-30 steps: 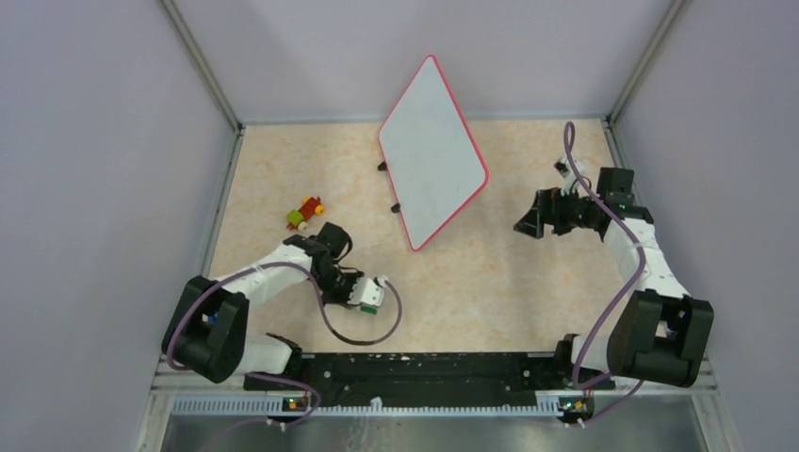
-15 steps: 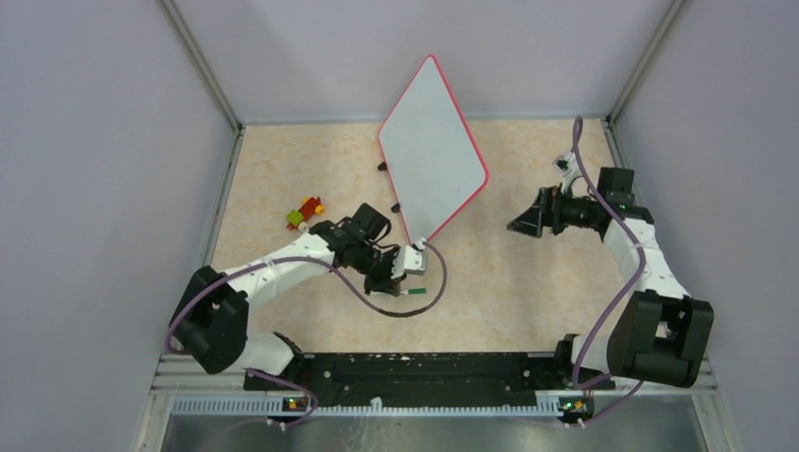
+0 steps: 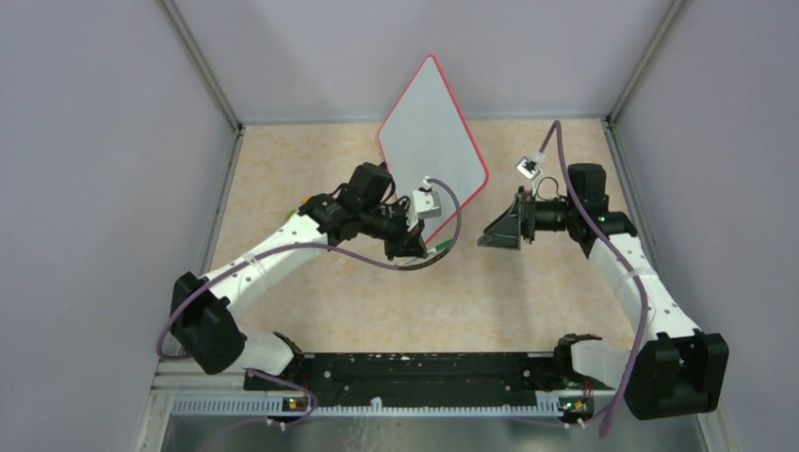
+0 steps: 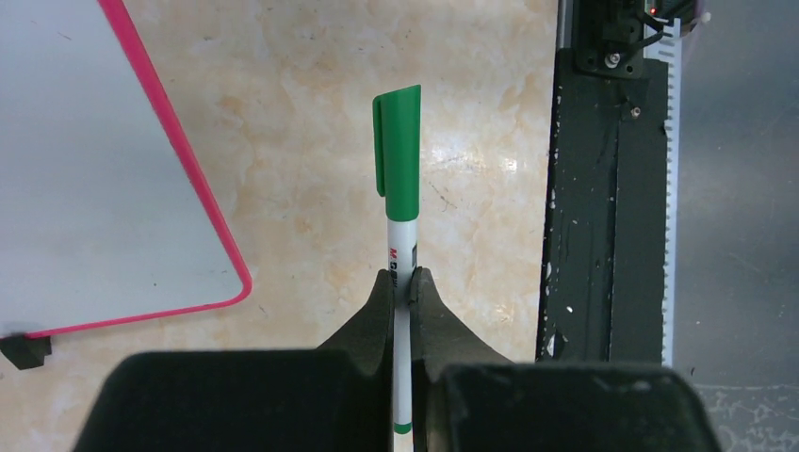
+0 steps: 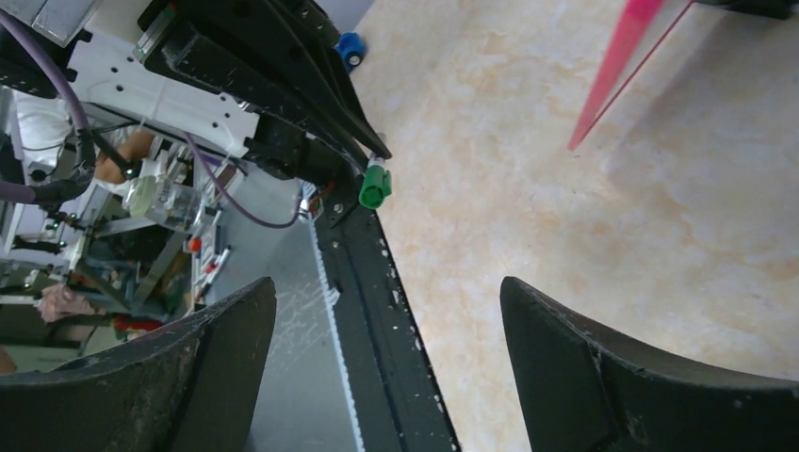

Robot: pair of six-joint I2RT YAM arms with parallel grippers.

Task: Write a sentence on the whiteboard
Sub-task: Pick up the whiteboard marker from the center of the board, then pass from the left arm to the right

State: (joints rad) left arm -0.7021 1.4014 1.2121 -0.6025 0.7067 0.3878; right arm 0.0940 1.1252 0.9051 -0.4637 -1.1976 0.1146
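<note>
The whiteboard (image 3: 429,141) stands tilted at the back middle, white with a red rim. Its face looks blank, and the sentence is not in view. My left gripper (image 4: 403,278) is shut on a white marker with a green cap (image 4: 398,165). The cap points toward the right gripper, and the gripper (image 3: 417,243) hovers just in front of the board's lower corner (image 4: 226,282). My right gripper (image 3: 490,235) stands open a short way to the right of the marker, facing it. In the right wrist view the green cap (image 5: 374,185) shows beyond the wide-apart jaws (image 5: 386,287).
A black rail (image 3: 424,367) runs along the near edge (image 4: 603,188). One of the board's black feet (image 4: 25,350) rests on the beige tabletop (image 3: 490,301). A small coloured toy (image 3: 305,201) peeks out beside my left arm. Grey walls enclose the table on three sides.
My left arm has swung from the near left up to the middle, carrying the marker to the board's lower corner. The right arm has reached leftward toward the marker, jaws still open.
</note>
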